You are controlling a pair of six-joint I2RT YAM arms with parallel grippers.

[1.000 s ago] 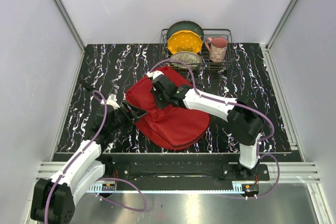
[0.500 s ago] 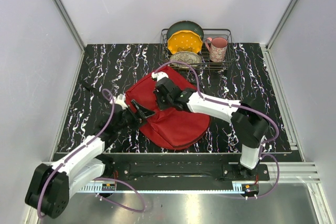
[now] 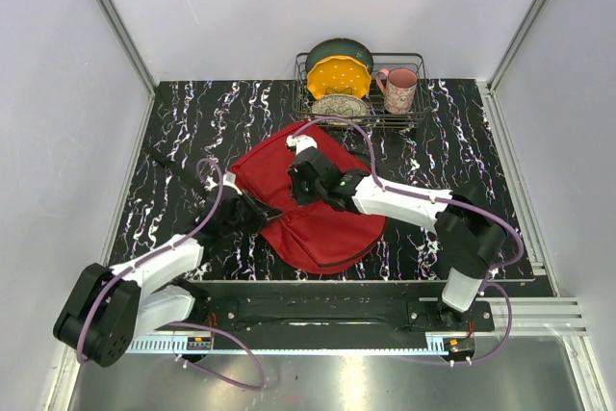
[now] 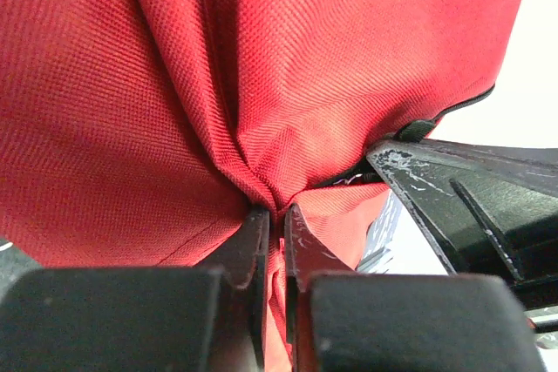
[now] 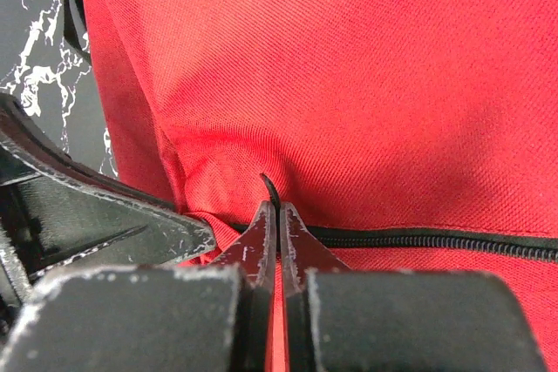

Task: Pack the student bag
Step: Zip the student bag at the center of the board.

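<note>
The student bag (image 3: 332,214), a large red backpack, lies flat in the middle of the table. My left gripper (image 3: 260,211) is at its near-left edge, shut on a pinched fold of red fabric (image 4: 277,215). My right gripper (image 3: 300,180) rests on the bag's top. It is shut on the small black zipper pull (image 5: 272,189), at the left end of the closed black zipper (image 5: 418,240). The two grippers are close together, so each wrist view shows the other's finger (image 4: 453,206) (image 5: 87,206). Red cloth fills both wrist views (image 4: 261,58) (image 5: 349,67).
A wire dish rack (image 3: 419,64) stands at the back of the black marbled table (image 3: 192,122). It holds a yellow plate (image 3: 339,76), a green dish (image 3: 339,49), a patterned bowl (image 3: 341,105) and a pink mug (image 3: 399,89). White walls close in both sides.
My left gripper has moved right onto the bag's edge and gone from open to shut on the fabric. The right gripper stayed shut and drifted slightly right with the bag's top.
</note>
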